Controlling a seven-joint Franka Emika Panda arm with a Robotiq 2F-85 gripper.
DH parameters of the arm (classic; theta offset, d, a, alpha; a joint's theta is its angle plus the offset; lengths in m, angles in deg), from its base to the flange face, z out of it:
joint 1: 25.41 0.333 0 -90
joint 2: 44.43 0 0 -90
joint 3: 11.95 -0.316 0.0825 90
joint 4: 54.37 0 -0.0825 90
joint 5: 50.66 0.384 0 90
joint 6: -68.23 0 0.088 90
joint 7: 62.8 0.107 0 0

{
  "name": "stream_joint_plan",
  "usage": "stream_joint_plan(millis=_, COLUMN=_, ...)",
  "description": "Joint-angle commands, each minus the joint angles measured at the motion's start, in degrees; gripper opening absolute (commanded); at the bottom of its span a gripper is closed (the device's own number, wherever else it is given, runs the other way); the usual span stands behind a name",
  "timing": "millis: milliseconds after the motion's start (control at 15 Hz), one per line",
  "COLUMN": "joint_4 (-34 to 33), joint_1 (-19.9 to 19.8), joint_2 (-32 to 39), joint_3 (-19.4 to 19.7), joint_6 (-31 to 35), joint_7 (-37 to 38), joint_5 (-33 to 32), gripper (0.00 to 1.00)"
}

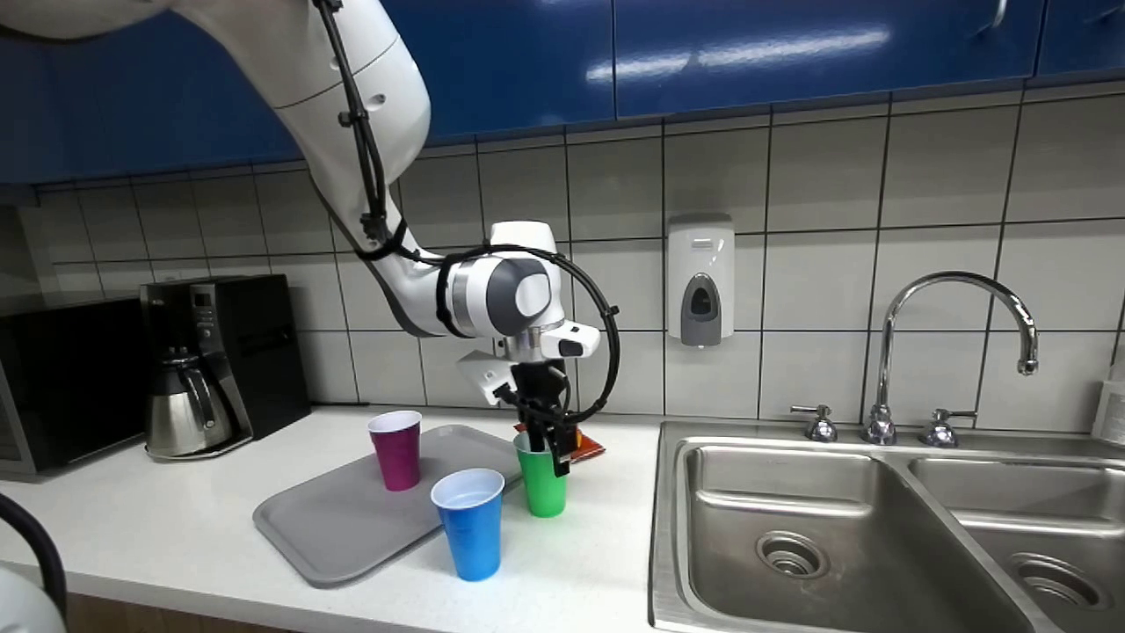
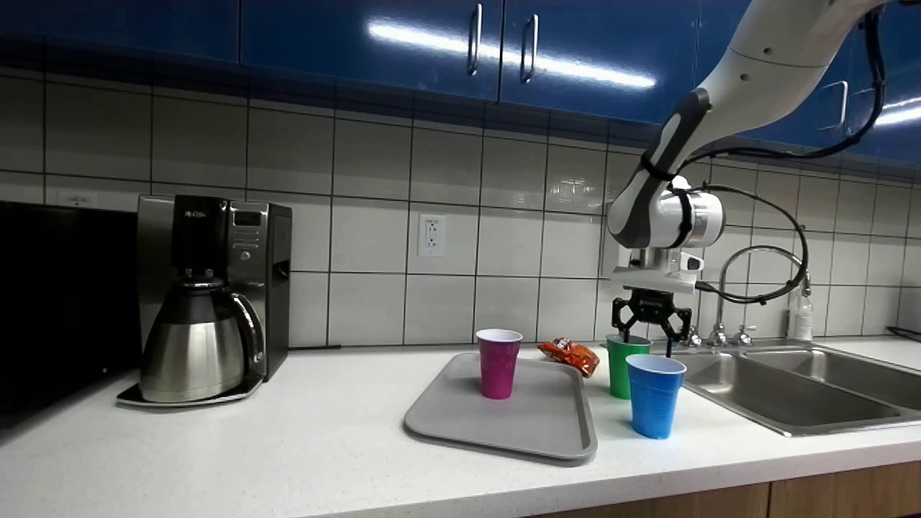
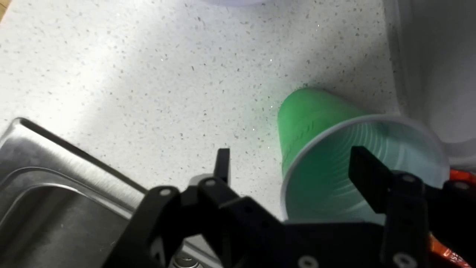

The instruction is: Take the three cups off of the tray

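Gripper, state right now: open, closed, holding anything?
Gripper: open, holding nothing; its jaws stand apart across the rim of the green cup.

In both exterior views, one cup [image 2: 497, 367] on tray [image 2: 496, 434], front cup [image 2: 655, 399] and rear cup [image 2: 619, 370] on counter [image 2: 324, 446] between tray and sink [image 1: 668, 545]; coffee maker [image 2: 248, 266] left, packet [image 2: 570, 355] at tray's far corner. Gripper [image 2: 647, 345]: one finger [image 3: 368, 178] in rear cup's mouth, one outside.

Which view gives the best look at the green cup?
The wrist view: the green cup is largest there, its inside visible, though the end effector covers part. Both exterior views show it smaller and upright, partly behind the end effector or the blue cup.
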Motion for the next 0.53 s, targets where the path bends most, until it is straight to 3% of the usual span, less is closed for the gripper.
stream_joint_plan(millis=0, joint_4=3.2, joint_1=-1.1, joint_2=-4.4, joint_3=-0.7, joint_6=0.7, joint_7=-1.0, joint_5=1.2, gripper=1.00)
stream_joint_plan(millis=467, joint_4=5.3, joint_1=-1.3, joint_2=-9.3, joint_3=-1.3, joint_6=1.0, joint_7=-1.4, joint_5=1.2, gripper=1.00)
